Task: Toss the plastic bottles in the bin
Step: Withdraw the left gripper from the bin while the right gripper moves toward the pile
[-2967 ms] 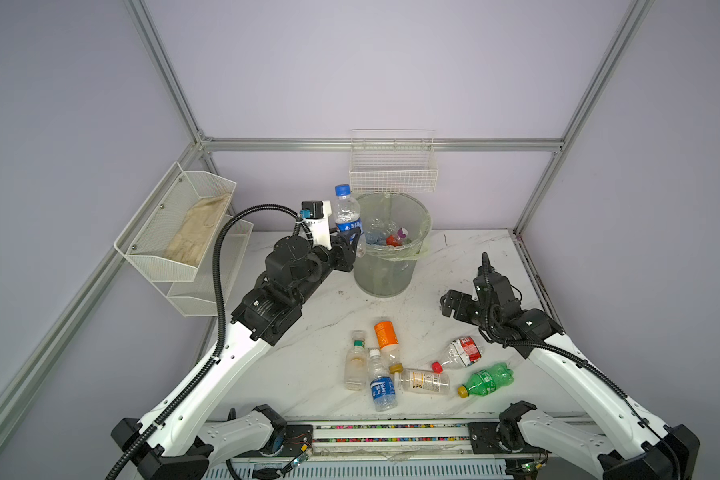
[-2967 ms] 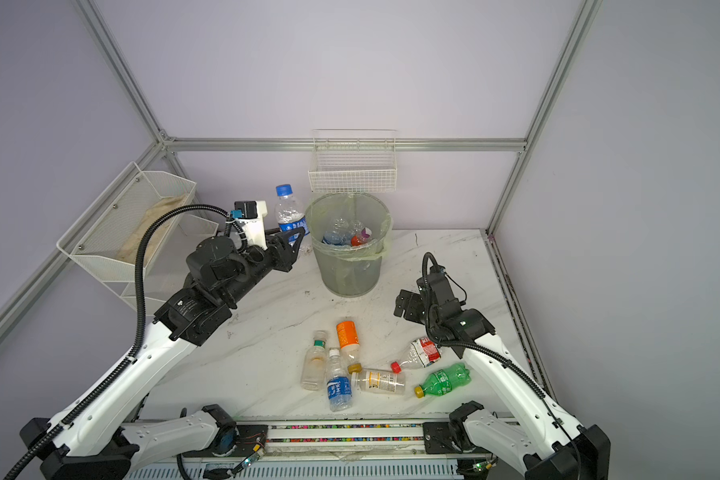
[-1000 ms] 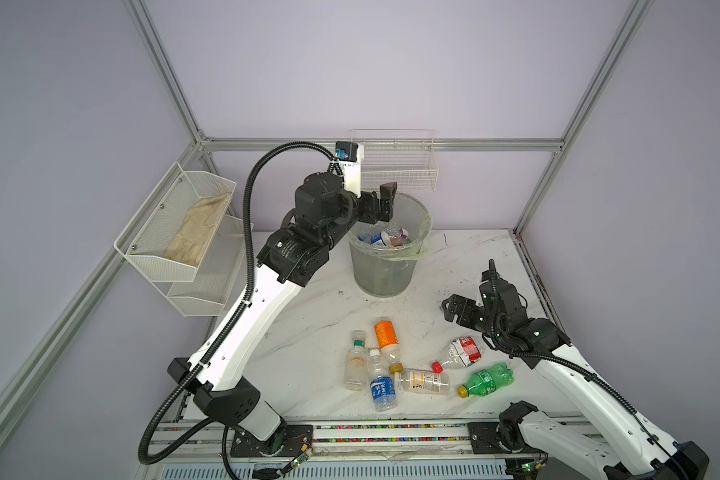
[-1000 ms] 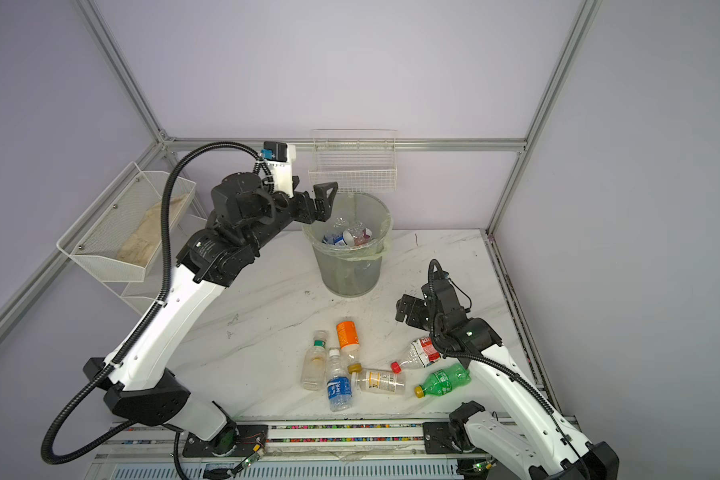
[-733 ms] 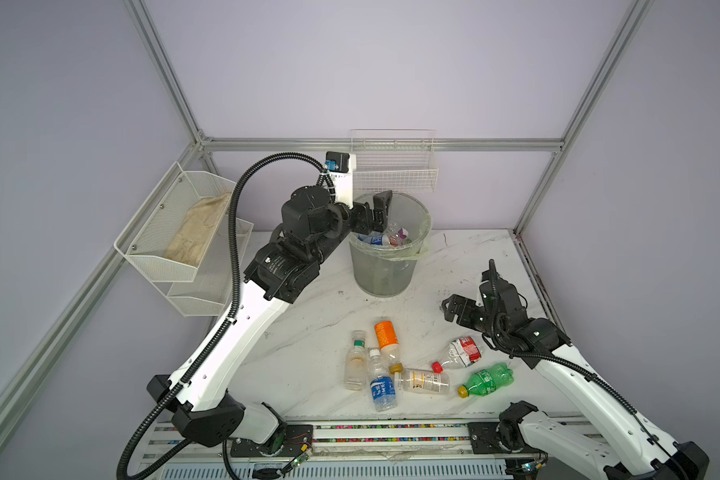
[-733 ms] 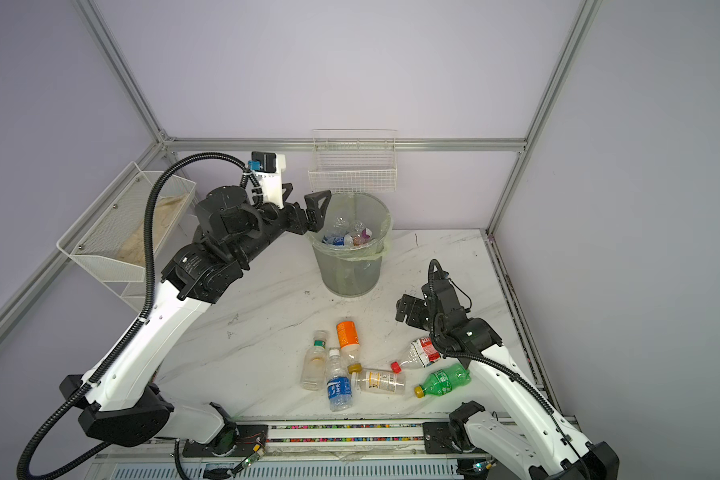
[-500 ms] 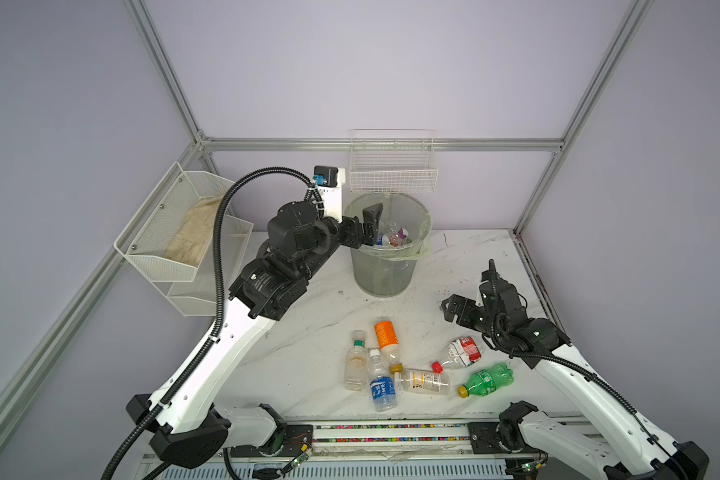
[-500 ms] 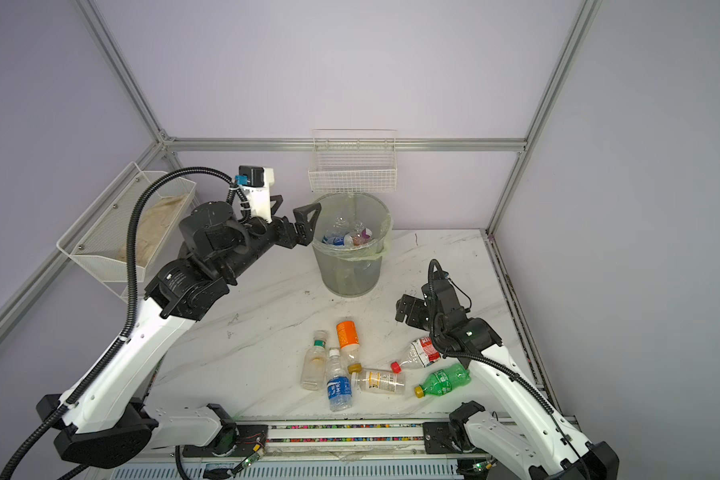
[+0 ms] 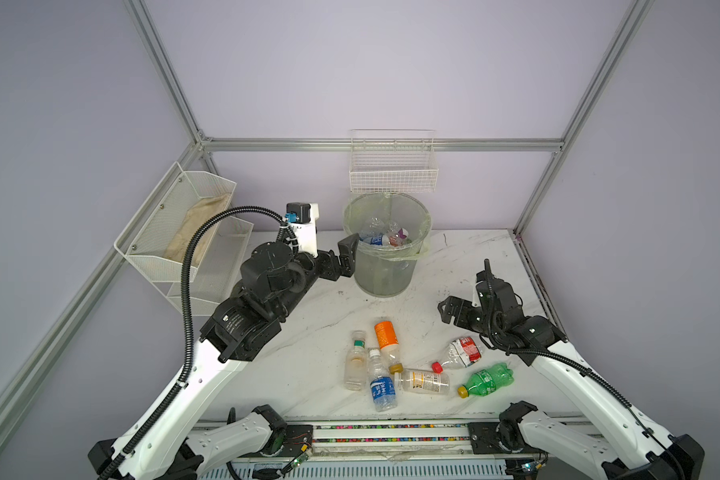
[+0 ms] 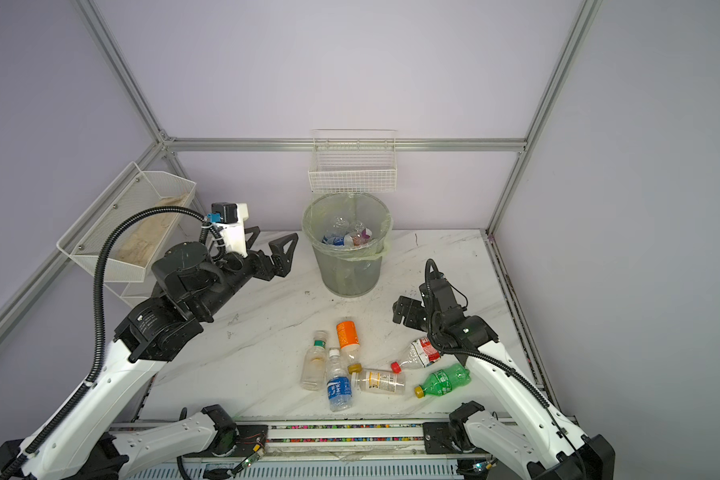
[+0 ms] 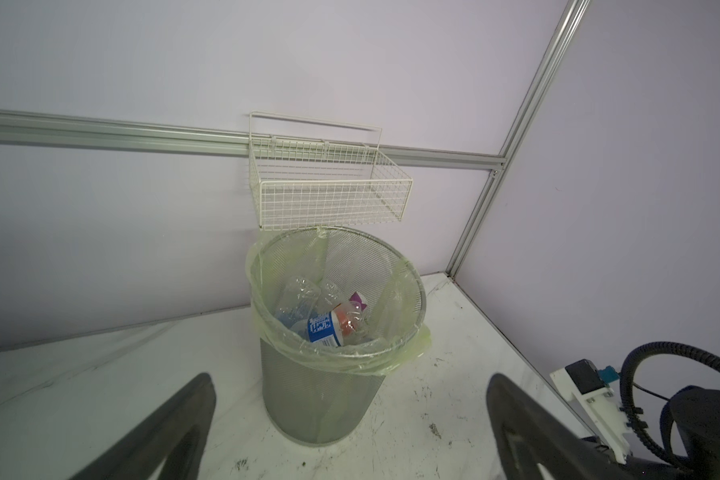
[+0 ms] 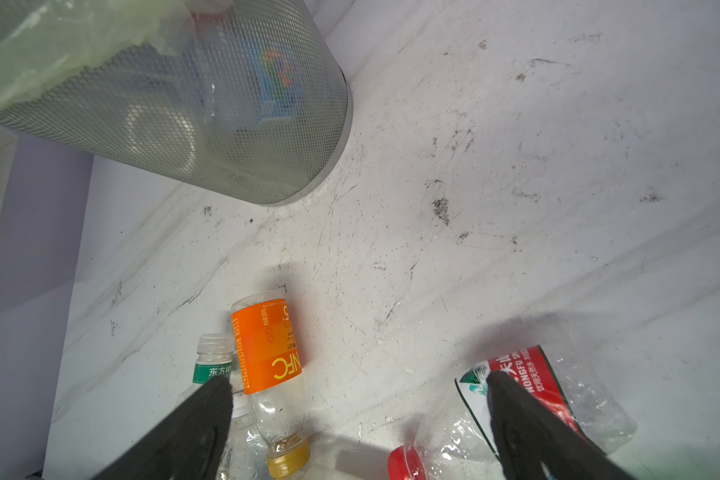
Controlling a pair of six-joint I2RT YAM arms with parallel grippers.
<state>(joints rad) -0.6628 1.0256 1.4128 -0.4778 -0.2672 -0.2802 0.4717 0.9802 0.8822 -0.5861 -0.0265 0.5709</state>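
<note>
A blue-labelled bottle [image 11: 324, 330] now lies on crushed clear ones inside the bin [image 9: 385, 274], upper centre of both top views. The left end effector [image 10: 272, 239] dropped it there moments ago and has pulled back left of the bin, jaws spread and empty. Six more wait on the bench [image 9: 308, 332], lower centre: an orange-labelled bottle [image 9: 385, 334], a green-banded bottle [image 9: 355, 368], a white-capped bottle [image 9: 382, 388], a yellow-and-white-labelled bottle [image 9: 425, 380], a red-labelled bottle [image 9: 464, 351] and an all-green bottle [image 9: 487, 378]. The right end effector [image 12: 358, 382] hovers spread and empty near the red-labelled one, probably its next pick. How many bottles the bin holds cannot be counted.
</note>
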